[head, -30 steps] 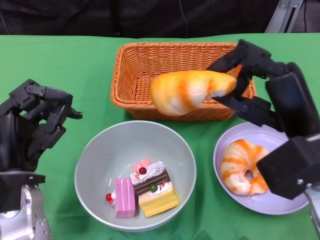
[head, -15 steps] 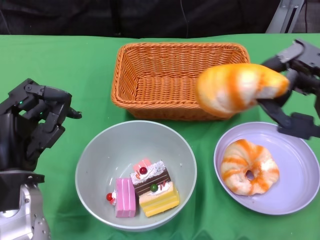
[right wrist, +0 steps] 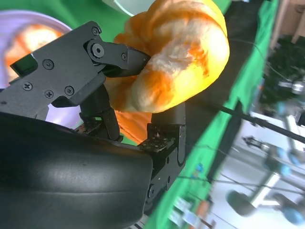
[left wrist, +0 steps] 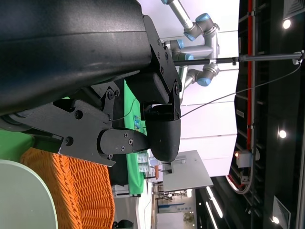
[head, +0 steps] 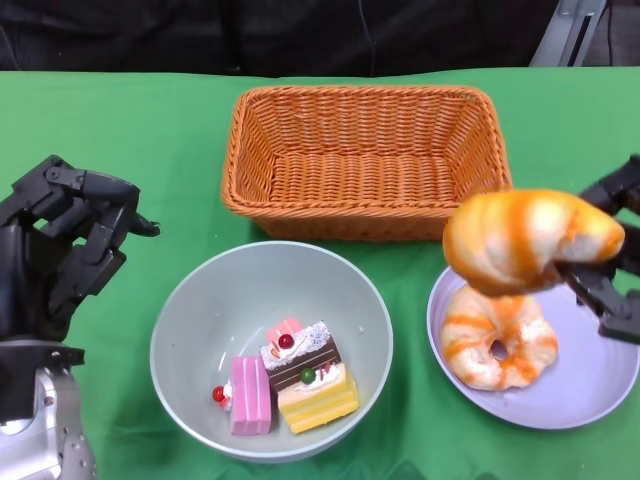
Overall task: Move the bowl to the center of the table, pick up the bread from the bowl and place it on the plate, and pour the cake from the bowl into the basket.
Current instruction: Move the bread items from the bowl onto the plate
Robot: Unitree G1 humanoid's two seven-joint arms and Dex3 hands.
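- Bread roll (head: pixel 530 240), orange-streaked, is pinched in the robot's right hand (head: pixel 608 262) and hangs above the lilac plate (head: pixel 585 395) at the table's right edge, over the ring-shaped bread (head: pixel 497 340) already lying there.
- Right wrist view shows black fingers (right wrist: pixel 114 50) clamped on both sides of the roll.
- Grey-green bowl (head: pixel 200 300) sits near the front edge, about mid-table, holding layered cake slices (head: pixel 305 378) and a pink piece (head: pixel 248 395).
- Wicker basket (head: pixel 365 215) stands just behind the bowl, its near wall close to the bowl's rim.
- Left hand (head: pixel 65 245) hovers at the left edge with its fingers curled inward, holding nothing, with open cloth between it and the bowl.
- No readable writing shows on any item.
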